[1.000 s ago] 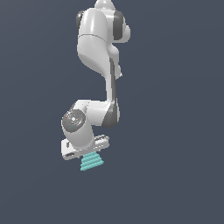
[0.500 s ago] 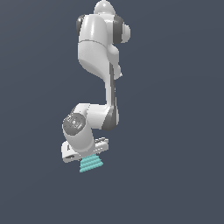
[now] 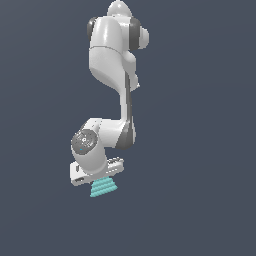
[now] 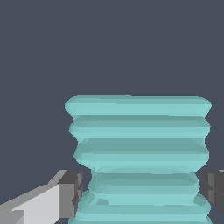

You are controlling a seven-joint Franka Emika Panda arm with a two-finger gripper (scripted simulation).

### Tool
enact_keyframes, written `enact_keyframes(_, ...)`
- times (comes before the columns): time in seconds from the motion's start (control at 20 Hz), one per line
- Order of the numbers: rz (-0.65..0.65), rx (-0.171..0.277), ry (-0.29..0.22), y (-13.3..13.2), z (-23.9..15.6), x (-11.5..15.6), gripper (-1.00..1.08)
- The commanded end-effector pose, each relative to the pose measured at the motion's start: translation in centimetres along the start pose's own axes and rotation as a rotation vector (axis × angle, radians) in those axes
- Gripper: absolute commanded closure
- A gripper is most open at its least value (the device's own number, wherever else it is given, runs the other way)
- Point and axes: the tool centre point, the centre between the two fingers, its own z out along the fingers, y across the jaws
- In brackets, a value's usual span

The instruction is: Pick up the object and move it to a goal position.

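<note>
The object [image 3: 103, 187] is a small turquoise hourglass-shaped piece with ridged layers, standing right under my white gripper [image 3: 100, 179] in the exterior view. In the wrist view the object [image 4: 140, 144] fills the middle. My gripper [image 4: 140, 199] straddles its narrow waist. One dark finger pad [image 4: 73, 192] sits on one side of the waist and the other pad [image 4: 214, 188] on the opposite side. The pads hold the waist between them. The jaws are closed on the piece.
The white arm [image 3: 112, 60] rises above the hand in the exterior view. Everything around is a plain dark grey background with no other objects or edges to be seen.
The hand has come down a little with the object it holds. The object has moved slightly along with the hand.
</note>
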Motion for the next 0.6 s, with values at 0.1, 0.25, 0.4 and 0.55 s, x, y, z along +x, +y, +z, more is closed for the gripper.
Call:
enact_keyframes(0.1,0.003,-0.002,0.0,0.2,-0.05,-0.12,1.08)
enact_keyframes(0.25,0.003,-0.002,0.0,0.07,-0.17,-0.27,1.08)
enact_keyframes(0.4,0.003,-0.001,-0.001,-0.19,-0.37,-0.53,1.08)
enact_keyframes(0.55,0.002,-0.001,-0.001,-0.59,-0.65,-0.93,1.08)
